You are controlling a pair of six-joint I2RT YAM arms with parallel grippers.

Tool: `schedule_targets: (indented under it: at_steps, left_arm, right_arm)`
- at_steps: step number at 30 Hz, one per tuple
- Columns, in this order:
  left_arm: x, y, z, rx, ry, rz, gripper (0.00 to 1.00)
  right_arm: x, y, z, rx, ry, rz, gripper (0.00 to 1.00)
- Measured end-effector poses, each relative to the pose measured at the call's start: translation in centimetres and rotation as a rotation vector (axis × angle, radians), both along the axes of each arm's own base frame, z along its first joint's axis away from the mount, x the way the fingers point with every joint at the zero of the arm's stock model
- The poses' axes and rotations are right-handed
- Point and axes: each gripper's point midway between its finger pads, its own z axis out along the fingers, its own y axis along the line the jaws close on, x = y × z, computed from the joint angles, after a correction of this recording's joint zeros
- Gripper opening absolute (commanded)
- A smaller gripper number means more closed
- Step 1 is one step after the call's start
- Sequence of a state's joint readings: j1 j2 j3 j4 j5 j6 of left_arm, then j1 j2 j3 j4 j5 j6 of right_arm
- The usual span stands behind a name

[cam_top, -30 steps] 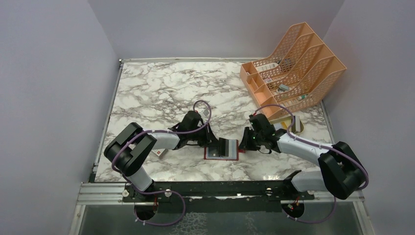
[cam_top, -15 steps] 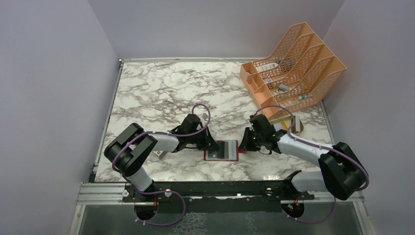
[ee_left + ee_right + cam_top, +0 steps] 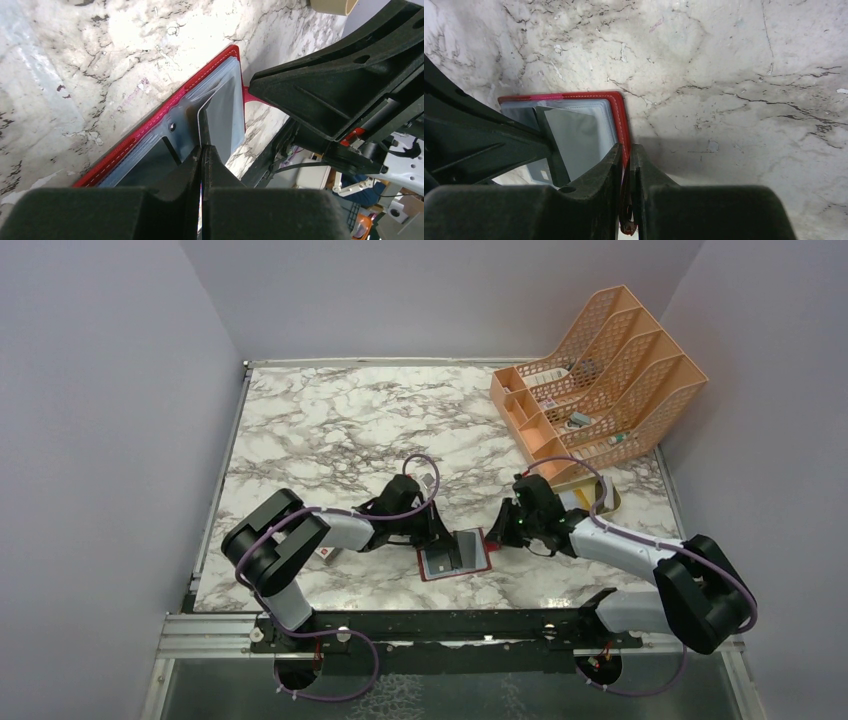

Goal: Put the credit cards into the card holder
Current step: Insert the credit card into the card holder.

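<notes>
**A:** Card holder [image 3: 472, 562]: where does it lie?

**B:** Open on the marble worktop [image 3: 330, 430], low in the centre of the top view, between the two grippers.

**A:** Take it from the left, then.

**B:** At the lower left a small white box [image 3: 325, 553] with a red mark lies just beside the left arm [image 3: 345, 527]. Next comes the left gripper [image 3: 447, 543], over the holder's left half. Its jaws are pressed together on a thin grey inner leaf [image 3: 220, 120], which stands up from the clear sleeves. Whether that leaf is only a sleeve or has a card in it, I cannot tell.

**A:** And the other side?

**B:** The right gripper [image 3: 497, 535] is at the holder's right edge. In the right wrist view the red rim [image 3: 620, 120] runs in between the jaws, which pinch it, all but closed.

**A:** Further right?

**B:** A beige oval tray [image 3: 607, 502] sits right of centre, and an orange mesh file rack [image 3: 620, 350] fills the upper right corner.
</notes>
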State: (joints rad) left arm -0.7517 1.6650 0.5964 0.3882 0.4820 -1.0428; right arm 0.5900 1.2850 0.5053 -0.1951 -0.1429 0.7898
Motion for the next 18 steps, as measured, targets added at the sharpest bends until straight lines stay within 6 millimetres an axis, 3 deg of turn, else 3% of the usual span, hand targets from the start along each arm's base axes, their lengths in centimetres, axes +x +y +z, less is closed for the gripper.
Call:
schedule_targets:
  at_steps: [3,8,12,18]
  left_arm:
    - [0.0,0.0,0.0,0.001,0.003,0.009,0.29]
    - [0.0,0.2,0.1,0.012,0.012,0.024,0.43]
    - [-0.1,0.3,0.7,0.012,0.013,0.027,0.45]
    - [-0.4,0.5,1.3,0.009,0.009,0.026,0.45]
  right_arm:
    - [0.0,0.1,0.1,0.023,-0.006,-0.021,0.11]
    - [-0.6,-0.2,-0.2,0.041,0.001,-0.044,0.16]
    - [-0.7,-0.3,-0.2,0.029,0.004,-0.033,0.30]
    - [-0.5,-0.4,0.7,-0.001,-0.016,0.013,0.31]
